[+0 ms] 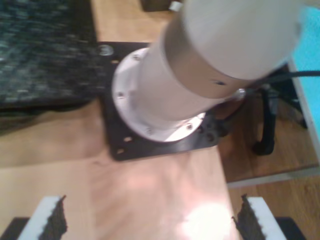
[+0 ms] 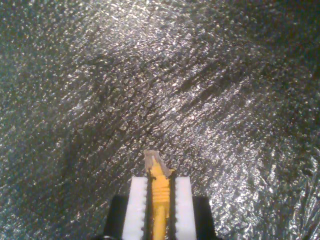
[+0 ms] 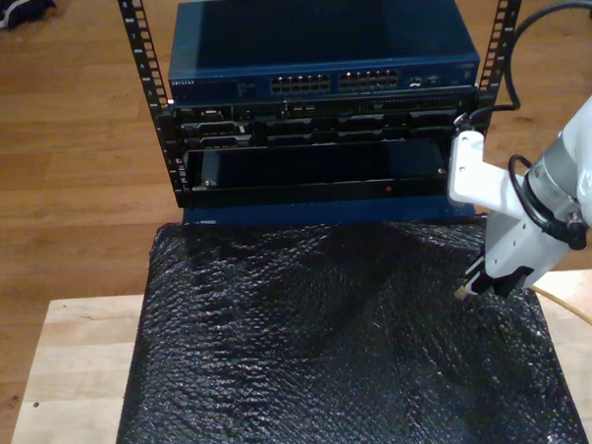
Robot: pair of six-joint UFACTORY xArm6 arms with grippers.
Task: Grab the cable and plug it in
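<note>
Second wrist view: second gripper [image 2: 160, 192] clamped on cable [image 2: 160, 195], clear plug [image 2: 152, 161] protruding over black bubble wrap [image 2: 150, 75]. First gripper [image 1: 150, 217] spread wide, holding nothing.

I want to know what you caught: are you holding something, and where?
My second gripper holds the yellow cable by its boot, behind the clear plug. My first gripper holds nothing.

bare black mat [image 3: 311, 349], rack [image 3: 320, 93] beyond

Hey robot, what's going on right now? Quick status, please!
Second pincer shut on cable, plug poking out, over black mat. First pincer open, holding nothing. Switch ahead, path looks clear.
</note>
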